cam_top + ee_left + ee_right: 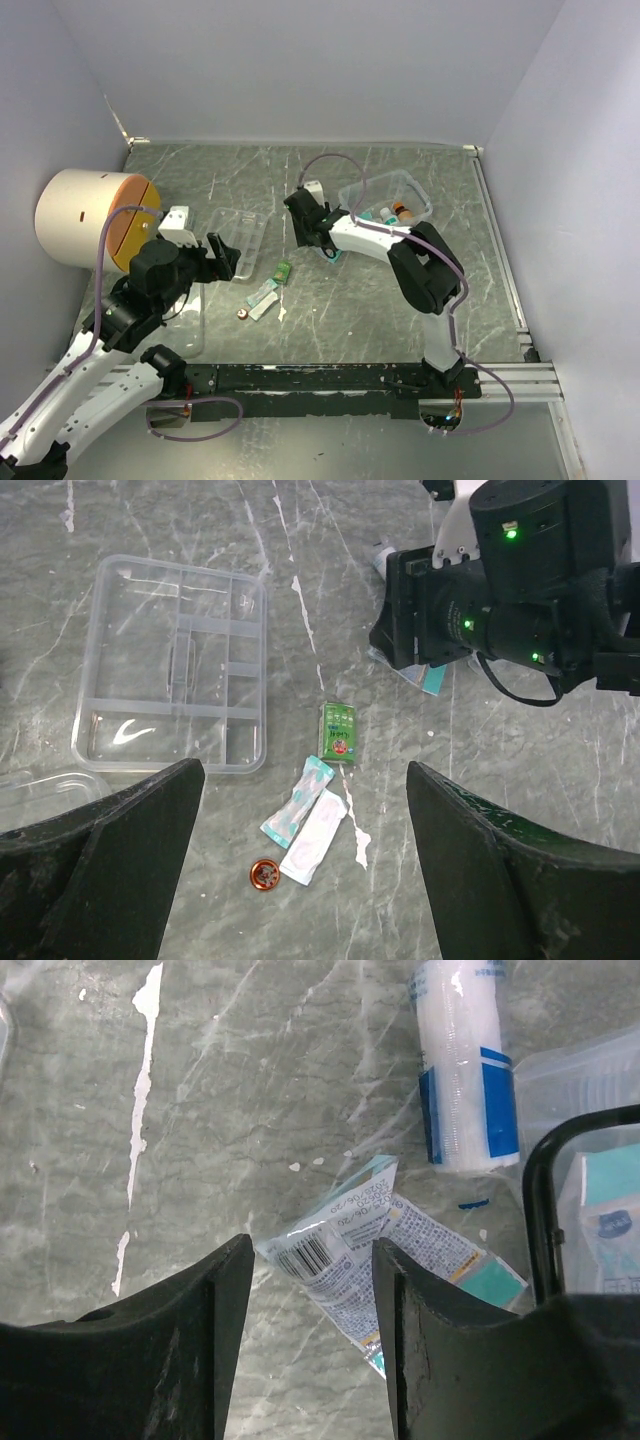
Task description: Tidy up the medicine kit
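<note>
Clear plastic, the medicine kit (405, 183) sits far right on the bench (350, 330) with about three bottles (385, 213) inside; its divided tray (170, 665) lies empty, well apart, so we judge most sorting is left. Loose: one green packet (339, 730), two sachets (297, 802), one copper cap (265, 875), one printed packet (340, 1260) beneath the half-open right gripper (310, 1248); the left gripper (305, 770) gapes wide, empty.

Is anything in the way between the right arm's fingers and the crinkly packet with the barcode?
No, nothing visible. The right fingers hang open just over the packet, one beside its corner, the other over its middle. The white roll lies beyond it, off to one side.
</note>
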Available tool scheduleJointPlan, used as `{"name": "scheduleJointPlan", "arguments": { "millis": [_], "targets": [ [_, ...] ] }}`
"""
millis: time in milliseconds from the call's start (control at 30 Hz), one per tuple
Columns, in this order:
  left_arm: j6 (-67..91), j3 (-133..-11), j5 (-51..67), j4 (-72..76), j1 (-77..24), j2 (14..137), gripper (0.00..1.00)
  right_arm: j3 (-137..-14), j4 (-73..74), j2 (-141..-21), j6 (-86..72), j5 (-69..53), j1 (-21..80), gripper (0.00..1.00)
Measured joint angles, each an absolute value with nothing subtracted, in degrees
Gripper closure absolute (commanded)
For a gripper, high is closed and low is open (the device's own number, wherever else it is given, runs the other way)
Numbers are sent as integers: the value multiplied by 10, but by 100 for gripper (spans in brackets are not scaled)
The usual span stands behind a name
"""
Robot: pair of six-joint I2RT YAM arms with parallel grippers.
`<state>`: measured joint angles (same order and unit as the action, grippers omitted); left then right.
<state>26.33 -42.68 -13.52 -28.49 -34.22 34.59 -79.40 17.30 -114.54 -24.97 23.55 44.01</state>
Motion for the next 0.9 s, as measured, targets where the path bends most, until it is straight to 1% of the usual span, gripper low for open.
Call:
{"name": "scheduleJointPlan", "arguments": {
  "millis": [267,400,533,700,800,900],
  "targets": [
    [259,-427,-135,-285,-342,348,7,-802,172,-1181,-242,194,439,51],
    [259,-427,-135,-285,-342,354,7,-797,169,-1175,-219,137,436,51],
    [259,-427,-133,-284,-342,360,6,-751,169,-1135,-196,60,436,52],
    [260,-427,-123,-274,-342,375,2,-673,183,-1061,-175,-27,439,52],
    [264,-427,-112,-266,-342,393,1,-639,183,-1019,-178,-36,440,52],
    [274,-426,-104,-257,-342,420,0,-611,166,-973,-202,-16,440,52]
  ]
}}
